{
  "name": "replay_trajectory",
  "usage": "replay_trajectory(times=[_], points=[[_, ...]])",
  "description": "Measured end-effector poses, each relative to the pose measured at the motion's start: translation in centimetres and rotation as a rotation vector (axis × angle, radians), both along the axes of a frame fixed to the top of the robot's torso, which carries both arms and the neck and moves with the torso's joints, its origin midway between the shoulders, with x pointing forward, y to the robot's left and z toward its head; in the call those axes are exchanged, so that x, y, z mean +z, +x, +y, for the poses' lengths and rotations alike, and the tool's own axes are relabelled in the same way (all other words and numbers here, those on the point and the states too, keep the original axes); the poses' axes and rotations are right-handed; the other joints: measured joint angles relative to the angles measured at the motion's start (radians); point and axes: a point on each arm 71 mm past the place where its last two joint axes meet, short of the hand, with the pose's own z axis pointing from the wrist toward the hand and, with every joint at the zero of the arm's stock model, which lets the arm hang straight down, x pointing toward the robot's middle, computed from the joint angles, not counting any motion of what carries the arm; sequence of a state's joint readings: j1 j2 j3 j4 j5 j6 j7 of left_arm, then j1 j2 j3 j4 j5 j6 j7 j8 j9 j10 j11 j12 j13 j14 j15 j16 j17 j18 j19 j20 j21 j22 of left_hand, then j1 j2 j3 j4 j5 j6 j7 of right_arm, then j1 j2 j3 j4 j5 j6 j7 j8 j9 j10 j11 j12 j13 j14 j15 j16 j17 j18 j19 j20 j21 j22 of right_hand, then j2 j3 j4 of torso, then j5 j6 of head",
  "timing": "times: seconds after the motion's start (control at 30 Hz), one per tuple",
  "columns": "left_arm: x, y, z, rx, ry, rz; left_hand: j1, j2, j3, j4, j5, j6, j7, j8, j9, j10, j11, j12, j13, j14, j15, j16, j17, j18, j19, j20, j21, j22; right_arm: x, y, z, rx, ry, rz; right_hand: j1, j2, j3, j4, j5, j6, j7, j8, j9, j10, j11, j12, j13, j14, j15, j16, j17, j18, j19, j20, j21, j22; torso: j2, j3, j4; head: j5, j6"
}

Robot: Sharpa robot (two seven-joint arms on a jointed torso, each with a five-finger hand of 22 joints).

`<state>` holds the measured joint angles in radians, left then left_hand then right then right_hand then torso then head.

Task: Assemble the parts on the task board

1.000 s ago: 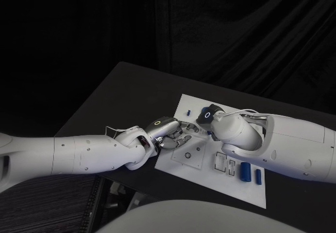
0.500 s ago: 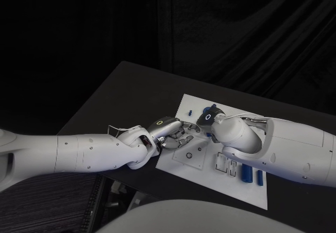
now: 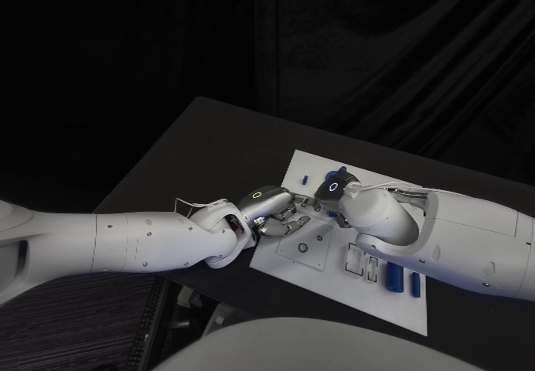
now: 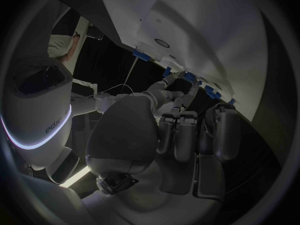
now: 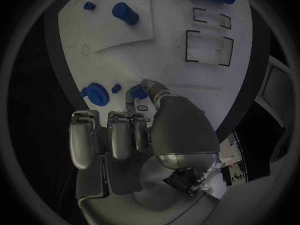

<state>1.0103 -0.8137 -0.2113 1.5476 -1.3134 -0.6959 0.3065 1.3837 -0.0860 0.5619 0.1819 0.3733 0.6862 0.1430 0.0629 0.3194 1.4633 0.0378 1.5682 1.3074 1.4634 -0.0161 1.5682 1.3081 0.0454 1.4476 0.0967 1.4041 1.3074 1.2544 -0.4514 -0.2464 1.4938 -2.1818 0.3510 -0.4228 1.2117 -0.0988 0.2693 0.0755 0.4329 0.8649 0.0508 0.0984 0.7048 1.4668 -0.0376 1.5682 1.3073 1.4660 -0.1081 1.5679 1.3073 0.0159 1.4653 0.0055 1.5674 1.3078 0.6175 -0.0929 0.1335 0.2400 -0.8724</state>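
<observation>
reaching in, left arm: the left hand (image 3: 271,210) lay over the near left part of the task board (image 3: 292,165), fingers curled down beside the right hand; nothing showed plainly between them, so i could not tell whether it held anything.
task board: a white plate on the black table (image 3: 189,147), tilted across the middle of the head view, with printed outlines and a small ring mark (image 3: 300,248) near its front edge.
right hand: the right hand (image 5: 134,130) hovered over the board's middle, its thumb tip touching a small blue part (image 5: 137,91); probably pinching it, though the opposing finger was hidden.
nearby parts: a round blue knob (image 5: 95,93) and a tiny blue peg (image 5: 116,88) stood just beside that part.
far right parts: two blue cylinders (image 3: 395,275) lay side by side near the board's right end.
handling: the parts looked like light, stiff, smooth plastic, likely to slip or roll; best pinched across the sides, fingertips only.
</observation>
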Motion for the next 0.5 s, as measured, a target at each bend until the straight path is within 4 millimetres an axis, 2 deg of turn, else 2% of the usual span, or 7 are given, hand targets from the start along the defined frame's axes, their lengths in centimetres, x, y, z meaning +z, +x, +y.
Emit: replay_trajectory(times=[0.1, 0.2, 0.3, 0.5], points=[[0.0, 0.0, 0.0, 0.000, 0.001, 0.000, 0.000, 0.000, 0.000, 0.000, 0.000, 0.000, 0.000, 0.000, 0.000, 0.000, 0.000, 0.000, 0.000, 0.000, 0.000, 0.000, 0.000, 0.000, 0.000, 0.000, 0.000, 0.000, 0.0, 0.0, 0.0, 0.004, 0.011, -0.002, -0.004, -0.004, -0.005, -0.001, -0.032, -0.019, 0.002, -0.019, -0.014, 0.000, 0.000, 0.000, 0.000, 0.000, 0.000, 0.000, 0.000, 0.000, 0.000, 0.000, 0.000, 0.000, 0.000, -0.0002, -0.0002, 0.001, 0.000], [0.0, 0.1, 0.0, 0.000, 0.001, 0.000, 0.000, 0.000, 0.000, 0.000, 0.000, 0.000, 0.000, 0.000, -0.001, 0.000, 0.000, 0.000, 0.000, 0.000, 0.000, 0.000, 0.000, 0.000, 0.000, 0.000, 0.000, 0.000, 0.1, 0.1, 0.0, 0.007, 0.023, -0.005, -0.008, -0.008, -0.016, 0.005, -0.091, -0.042, 0.003, -0.032, -0.031, 0.000, 0.000, 0.000, 0.000, 0.000, 0.000, 0.000, 0.000, 0.000, 0.000, 0.000, 0.000, 0.000, -0.001, 0.0000, 0.0001, 0.001, 0.000], [0.0, 0.1, 0.0, 0.000, 0.001, 0.000, 0.000, 0.000, 0.000, 0.000, 0.000, 0.000, 0.000, 0.000, -0.001, 0.000, 0.000, 0.000, 0.000, 0.000, 0.000, 0.000, 0.000, 0.000, 0.000, 0.000, 0.000, 0.000, 0.1, 0.1, -0.2, 0.010, 0.039, -0.010, -0.013, -0.013, -0.033, 0.010, -0.147, -0.076, 0.004, -0.032, -0.052, 0.000, 0.000, 0.000, 0.000, 0.000, 0.000, 0.000, 0.000, 0.000, 0.003, 0.003, 0.000, 0.000, -0.001, 0.0007, 0.0013, 0.001, 0.000], [-0.1, 0.1, 0.0, 0.000, 0.002, 0.000, 0.000, 0.000, -0.003, 0.003, 0.000, 0.010, 0.002, 0.000, -0.001, 0.000, 0.000, 0.000, 0.000, 0.000, 0.000, 0.000, 0.000, 0.000, 0.000, 0.000, 0.000, 0.000, 0.3, 0.2, -1.1, 0.013, 0.083, -0.020, -0.016, -0.010, -0.059, 0.018, -0.201, -0.145, 0.001, -0.032, -0.095, 0.000, 0.000, 0.000, 0.000, 0.000, 0.000, 0.000, 0.000, 0.000, 0.004, 0.004, 0.000, 0.000, -0.002, 0.0020, 0.0019, 0.004, 0.000]])
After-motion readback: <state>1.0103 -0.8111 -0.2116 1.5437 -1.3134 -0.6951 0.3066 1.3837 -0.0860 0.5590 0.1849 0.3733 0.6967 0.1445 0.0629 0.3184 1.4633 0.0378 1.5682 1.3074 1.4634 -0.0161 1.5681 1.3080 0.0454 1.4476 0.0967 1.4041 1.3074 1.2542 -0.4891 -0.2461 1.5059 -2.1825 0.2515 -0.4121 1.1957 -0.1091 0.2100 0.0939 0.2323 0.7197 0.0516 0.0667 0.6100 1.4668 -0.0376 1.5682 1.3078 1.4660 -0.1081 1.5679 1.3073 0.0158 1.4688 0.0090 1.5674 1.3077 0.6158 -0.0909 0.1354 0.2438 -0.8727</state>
